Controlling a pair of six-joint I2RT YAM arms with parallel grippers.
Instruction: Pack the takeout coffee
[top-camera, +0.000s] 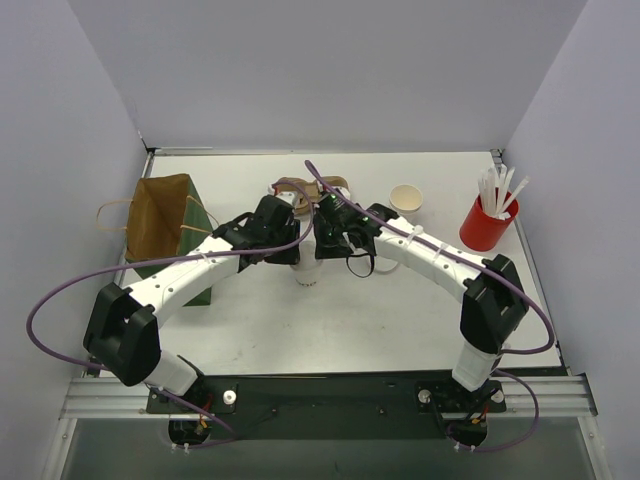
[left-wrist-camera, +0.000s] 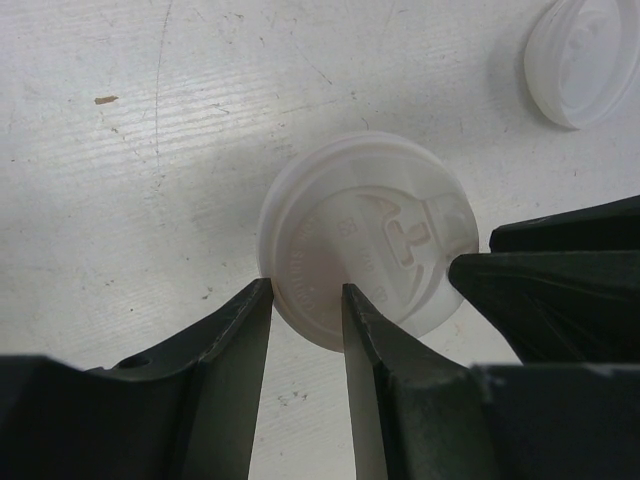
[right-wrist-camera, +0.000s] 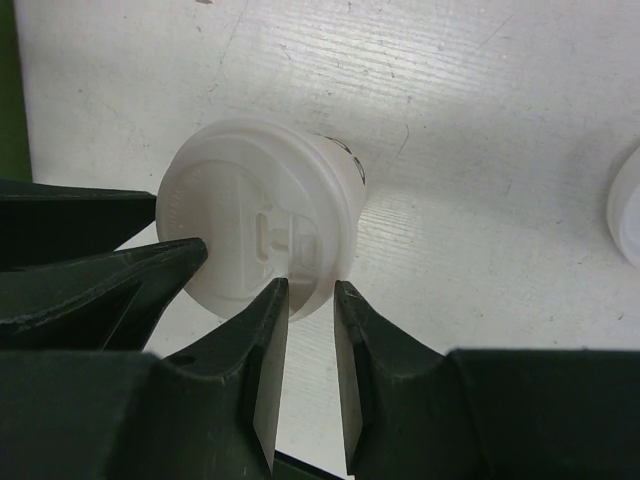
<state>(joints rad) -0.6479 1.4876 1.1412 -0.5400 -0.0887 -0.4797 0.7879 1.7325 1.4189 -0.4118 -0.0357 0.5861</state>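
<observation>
The left arm (top-camera: 190, 280) and right arm (top-camera: 440, 262) are each built from white tubular links joined by black, blocky joint housings. The largest black housings sit just above the mounting rail (top-camera: 110, 400), a silver slotted extrusion carrying a black base plate (top-camera: 320, 385). A purple cable (top-camera: 40, 300) leaves each arm near the rail, loops outward and runs along the links away from it. The left gripper (left-wrist-camera: 305, 290) and right gripper (right-wrist-camera: 310, 285) carry matte black, wedge-shaped fingers (left-wrist-camera: 230, 380) with paler flat inner faces.

You're working in a robotics lab cell: plain pale walls (top-camera: 330, 70) box in a white table (top-camera: 400, 320), with cabled arms (top-camera: 190, 275) bolted to an aluminium rail (top-camera: 545, 395).
</observation>
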